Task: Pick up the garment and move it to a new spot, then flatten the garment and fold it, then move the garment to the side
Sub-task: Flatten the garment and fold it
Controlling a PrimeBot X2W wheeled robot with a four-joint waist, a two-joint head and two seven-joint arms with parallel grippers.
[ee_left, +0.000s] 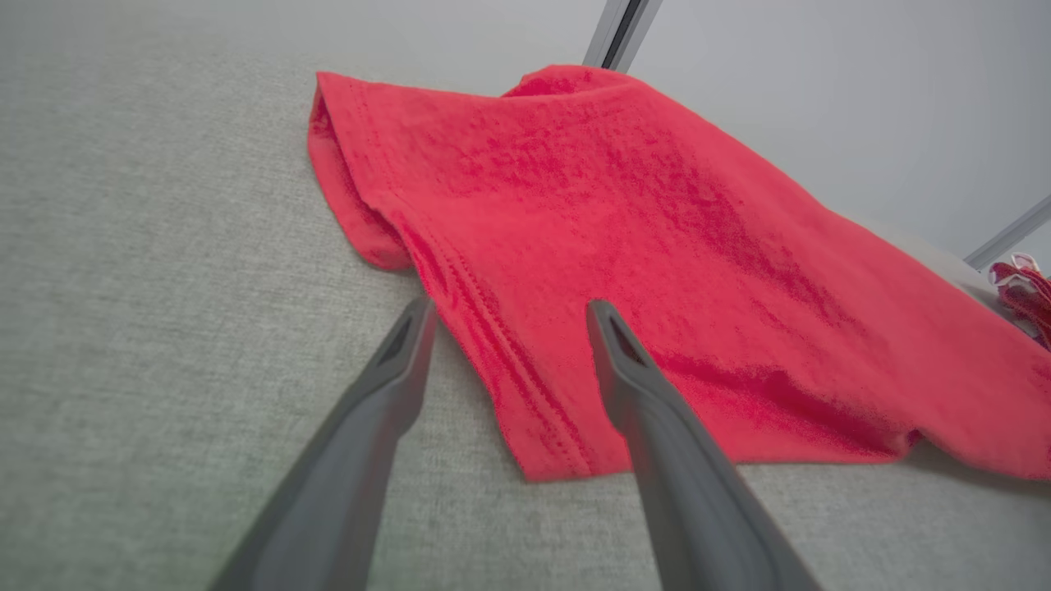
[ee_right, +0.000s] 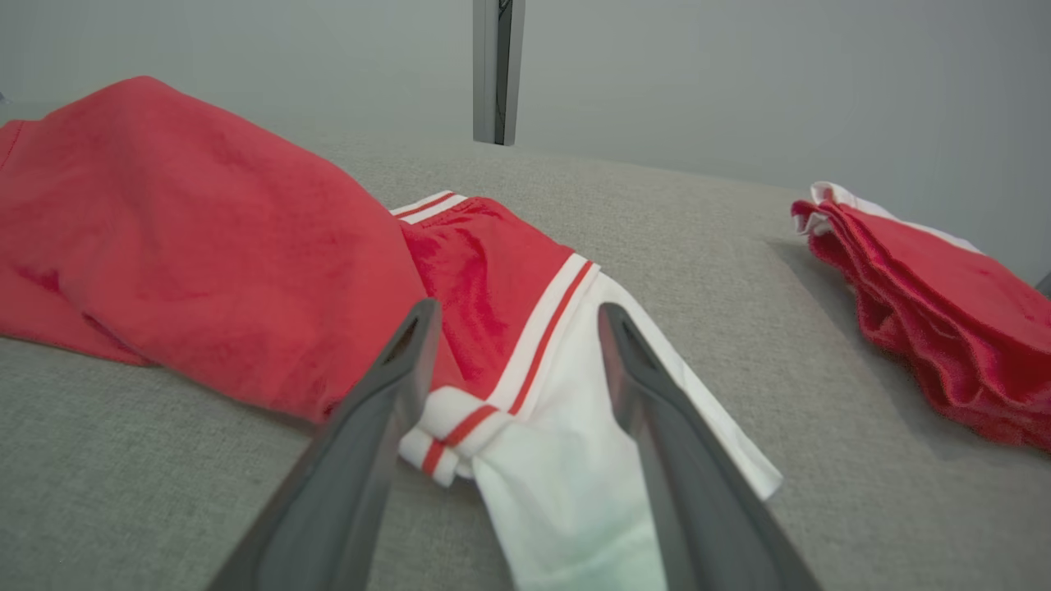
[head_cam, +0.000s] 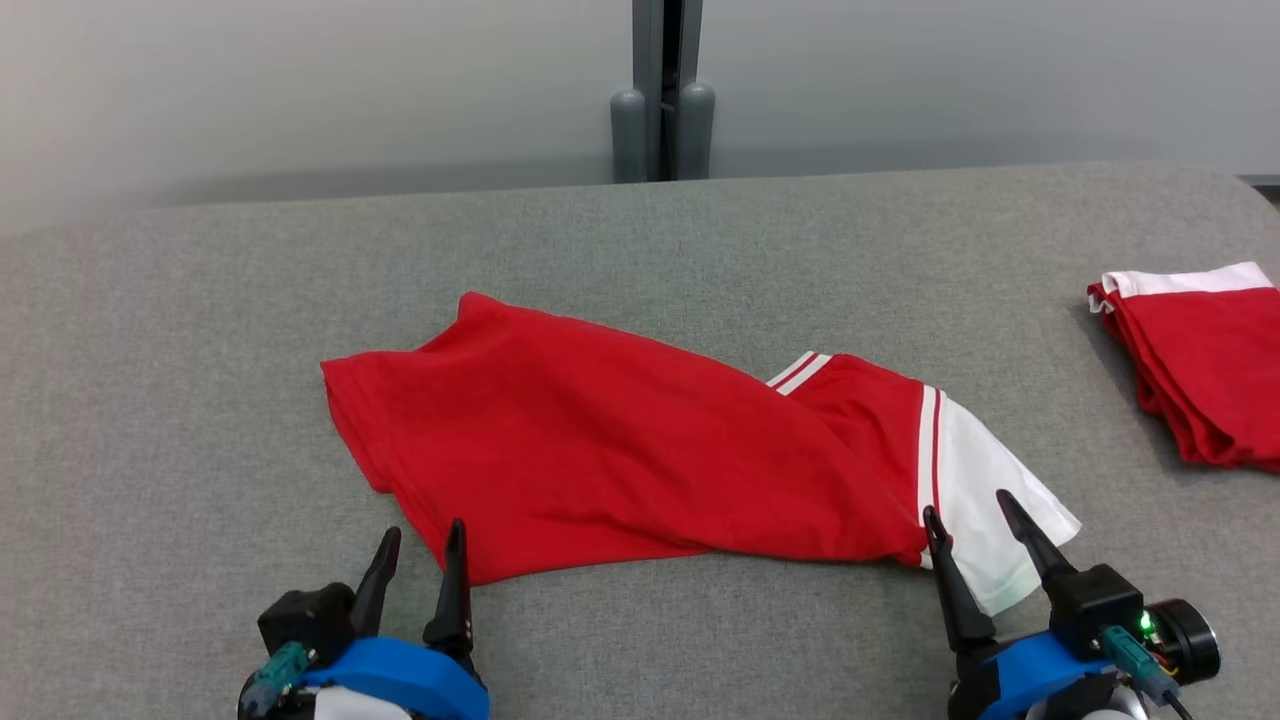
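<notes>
At lower left, the left gripper (head_cam: 425,530) is recorded with jaws wide and empty, at the near hem of the red garment (head_cam: 600,440). The garment is laid rumpled mid-way across the grey padded table (head_cam: 700,230). The right gripper (head_cam: 967,504) is spread wide, nothing held, over the garment's white sleeve (head_cam: 985,450). Folded red-and-white garments (head_cam: 1200,370) are stacked far right.

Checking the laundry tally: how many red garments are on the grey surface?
2. One red-and-white garment lies spread mid-surface; a folded red-and-white pile sits at the far right, partly cut off, so it may hide more.
</notes>
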